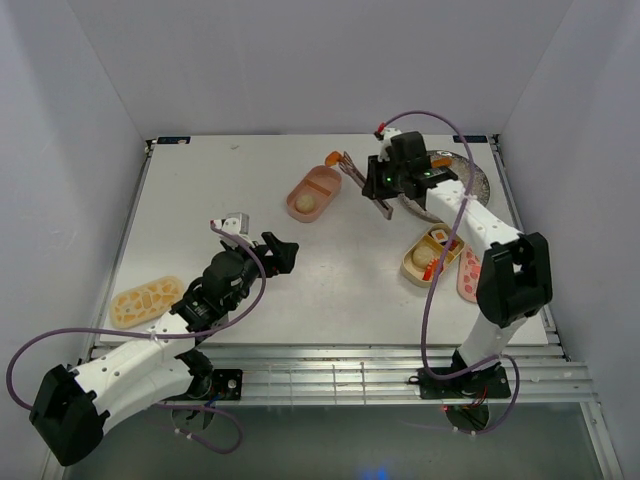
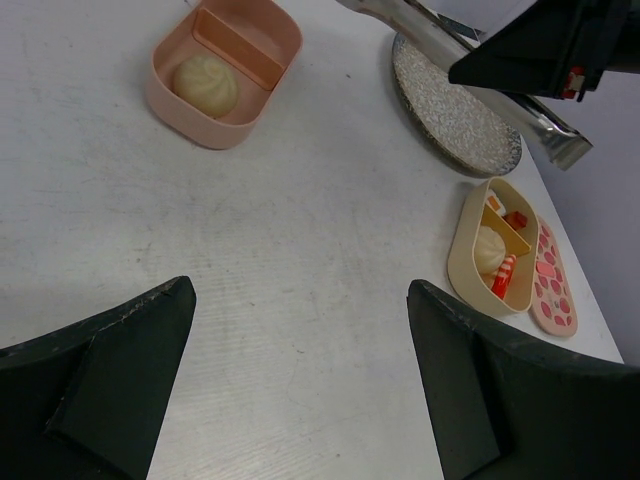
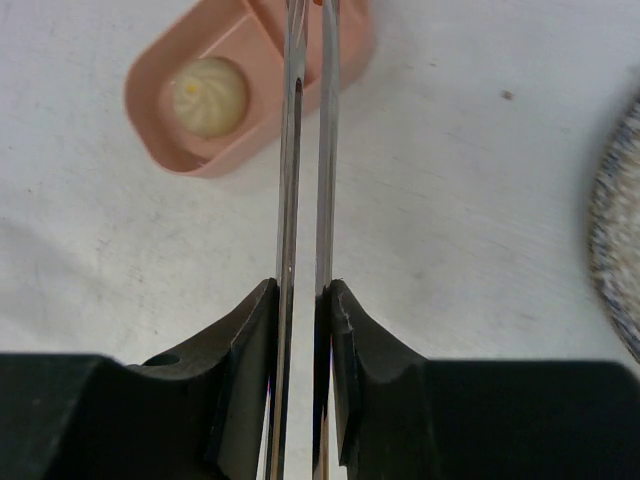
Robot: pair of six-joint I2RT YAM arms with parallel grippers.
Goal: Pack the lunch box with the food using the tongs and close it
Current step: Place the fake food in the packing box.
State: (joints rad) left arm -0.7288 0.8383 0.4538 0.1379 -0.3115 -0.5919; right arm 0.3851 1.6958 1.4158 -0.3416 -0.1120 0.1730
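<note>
While right fingers point(image 3: 250, 375) pinch tongs point(image 3: 305, 150) and left fingers point(image 2: 110, 370) spread, pink tray point(image 2: 165, 100) holds bun point(image 2: 205, 83).

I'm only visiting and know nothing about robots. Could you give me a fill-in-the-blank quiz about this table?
The right gripper is shut on the silvery ____.
The left gripper holds nothing; its jaws are ____.
The tray holding only a cream bun is coloured ____.
Missing words: tongs, open, pink.
</note>
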